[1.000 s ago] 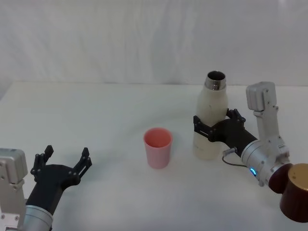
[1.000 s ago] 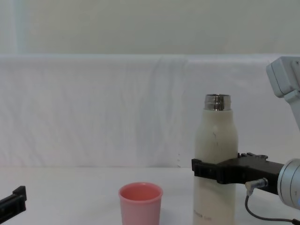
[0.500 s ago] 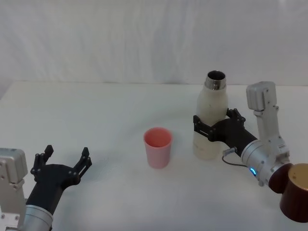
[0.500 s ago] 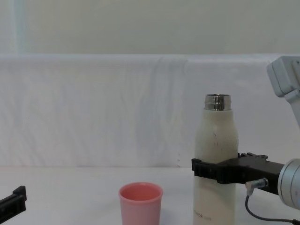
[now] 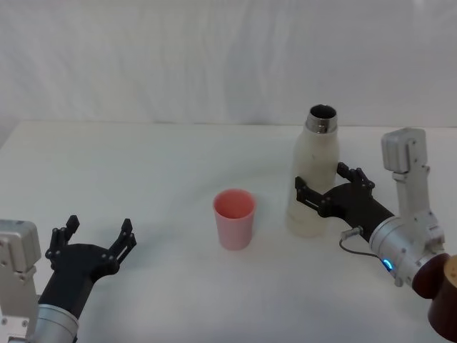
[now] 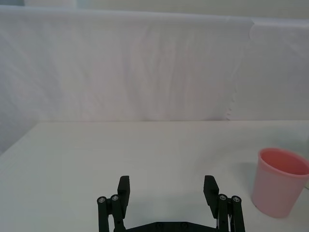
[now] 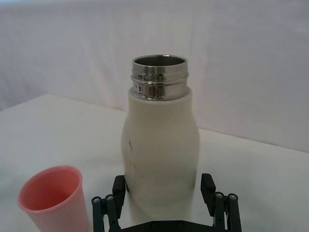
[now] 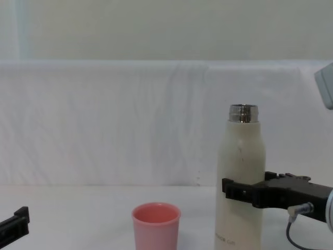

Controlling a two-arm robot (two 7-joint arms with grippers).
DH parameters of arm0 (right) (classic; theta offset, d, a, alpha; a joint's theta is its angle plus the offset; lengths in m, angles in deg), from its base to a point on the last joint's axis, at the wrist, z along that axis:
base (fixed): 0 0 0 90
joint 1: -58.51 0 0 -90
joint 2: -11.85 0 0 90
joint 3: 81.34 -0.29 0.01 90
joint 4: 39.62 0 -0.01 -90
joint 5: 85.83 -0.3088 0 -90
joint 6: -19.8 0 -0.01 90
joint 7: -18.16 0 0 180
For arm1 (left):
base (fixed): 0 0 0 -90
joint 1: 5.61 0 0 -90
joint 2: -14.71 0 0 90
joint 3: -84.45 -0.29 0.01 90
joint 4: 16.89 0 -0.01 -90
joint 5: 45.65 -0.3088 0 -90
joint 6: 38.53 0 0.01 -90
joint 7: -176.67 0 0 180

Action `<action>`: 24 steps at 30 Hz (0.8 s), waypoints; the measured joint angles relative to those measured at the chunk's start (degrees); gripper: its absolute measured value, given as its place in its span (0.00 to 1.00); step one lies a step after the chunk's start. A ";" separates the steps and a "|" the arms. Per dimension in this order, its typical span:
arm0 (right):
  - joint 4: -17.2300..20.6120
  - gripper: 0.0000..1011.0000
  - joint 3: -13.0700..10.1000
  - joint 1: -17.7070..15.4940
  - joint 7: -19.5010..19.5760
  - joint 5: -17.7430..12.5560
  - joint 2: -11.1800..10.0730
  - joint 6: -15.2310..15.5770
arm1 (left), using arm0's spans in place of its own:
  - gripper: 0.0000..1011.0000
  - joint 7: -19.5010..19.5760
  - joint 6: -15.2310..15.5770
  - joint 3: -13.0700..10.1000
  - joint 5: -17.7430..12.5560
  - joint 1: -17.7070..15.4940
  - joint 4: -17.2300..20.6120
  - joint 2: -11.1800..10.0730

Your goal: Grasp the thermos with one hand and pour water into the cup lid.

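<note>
Thermos (image 5: 314,179) stands upright on the white table (image 5: 157,164), uncapped, to the right of the pink cup lid (image 5: 233,218) and well apart from it. My right gripper (image 5: 323,194) was wrapped further around the bottle's middle a moment ago; now it has drawn back toward me and to my right, so the fingertips only reach the near side of the body. In the right wrist view my fingers (image 7: 207,186) stand apart on either side of the bottle with a sliver of gap showing, so I am not clamped on it. The bottle itself has not shifted or tilted, and the cup lid sits where it was.

I read this as the already open hand backing away from the bottle rather than closing on it. Pouring is not under way: the bottle is vertical, and I would have to close on it again before lifting and tipping it toward the cup.

My left gripper (image 5: 91,250) hangs idle low at my left, fingers spread wide, well away from both things.

Some points I cannot settle. Whether there is water in the cup lid is unclear, since its inside shows only as plain pink. The bottle's mouth is dark, so its level is hidden. The chest view cuts off the bottle's base (image 8: 237,240) and most of my right arm, and the small lettering there is too fine to read.
</note>
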 joint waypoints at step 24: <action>9.31 0.99 -0.02 -8.72 -0.82 -4.34 -4.34 -1.70 | 0.99 0.00 0.00 0.00 0.00 0.00 0.00 0.00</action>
